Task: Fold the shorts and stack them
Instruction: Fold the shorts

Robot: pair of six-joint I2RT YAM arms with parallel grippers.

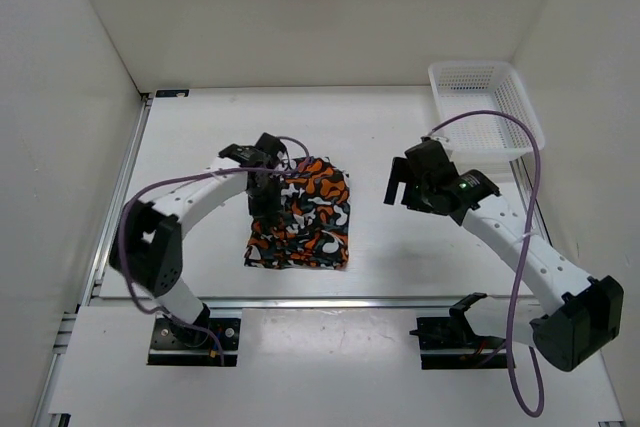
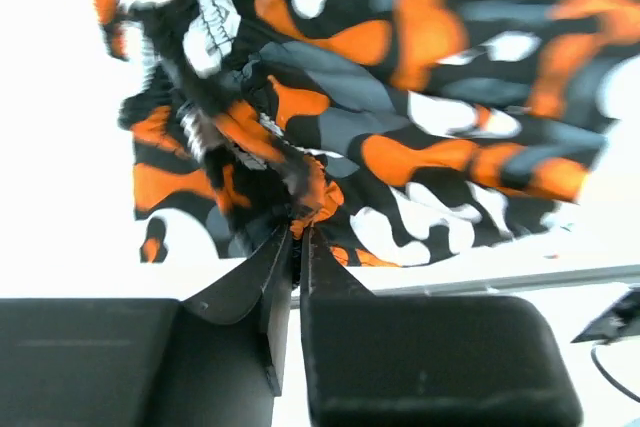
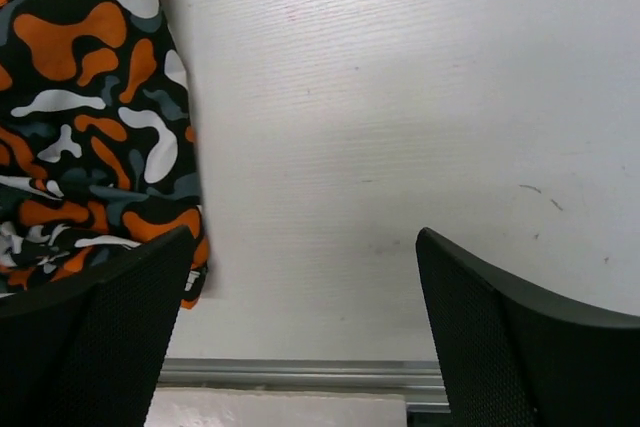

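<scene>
the camouflage shorts (image 1: 303, 212) are laid as a partly folded, roughly rectangular bundle at the middle of the white table (image 1: 400, 247). the left gripper (image 2: 298, 231) is clamped on a bunched ridge of cloth at the bundle's left side. this pinch is judged to be meant for lifting that flap or drawing it across for a further fold. the right gripper (image 3: 302, 239) is held with its fingers apart above bare table just beside the right edge of the shorts, touching nothing, and is presumably placed to pin or take that edge. a white mesh basket (image 1: 480, 97) is set at the far right corner, well apart. the right arm's purple cable (image 1: 538, 162) is looped across the basket's near rim in the top view. nothing is seen blocking the fold.
</scene>
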